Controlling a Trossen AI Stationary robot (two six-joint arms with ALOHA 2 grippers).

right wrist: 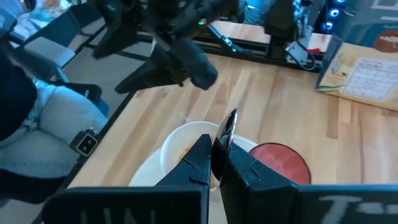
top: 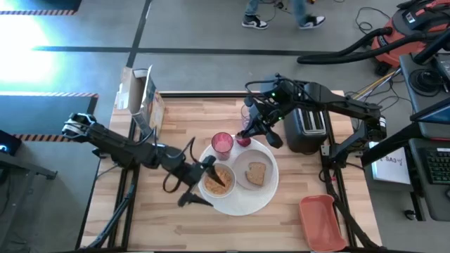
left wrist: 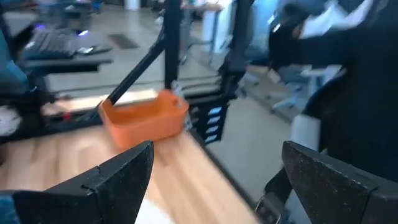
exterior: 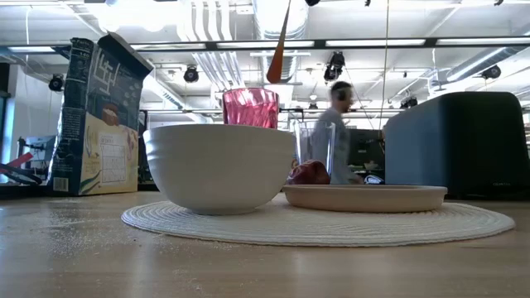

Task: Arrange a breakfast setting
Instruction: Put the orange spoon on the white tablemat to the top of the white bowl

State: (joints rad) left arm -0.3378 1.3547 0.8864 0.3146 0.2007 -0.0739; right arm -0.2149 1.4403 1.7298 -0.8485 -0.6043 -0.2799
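A white bowl point(top: 218, 180) with cereal, a small pale plate point(top: 256, 173) carrying a toast slice point(top: 255, 171), a pink cup point(top: 222, 143) and a small red fruit point(top: 243, 139) sit on the round white placemat point(top: 242, 205). My left gripper point(top: 205, 185) is open at the bowl's left side, one finger over the bowl's rim; it is empty in the left wrist view point(left wrist: 214, 180). My right gripper point(top: 247, 126) is above the mat's far edge near the fruit, shut on a metal spoon point(right wrist: 227, 132). My right gripper pinches the spoon between its two fingers point(right wrist: 200, 163). The spoon's rounded end point(right wrist: 230, 121) sticks out past the fingertips, edge-on. The fingers slant down from the table's far right. The spoon is lifted clear, above the bowl and cup; the fingers hide the rest of it.
A black toaster point(top: 306, 126) stands right of the mat. A cereal box point(top: 144, 98) stands at the far left. An orange container point(top: 322, 221) sits at the near right corner. Bare wood lies at the near left. A person walks beyond the table point(exterior: 331, 145).
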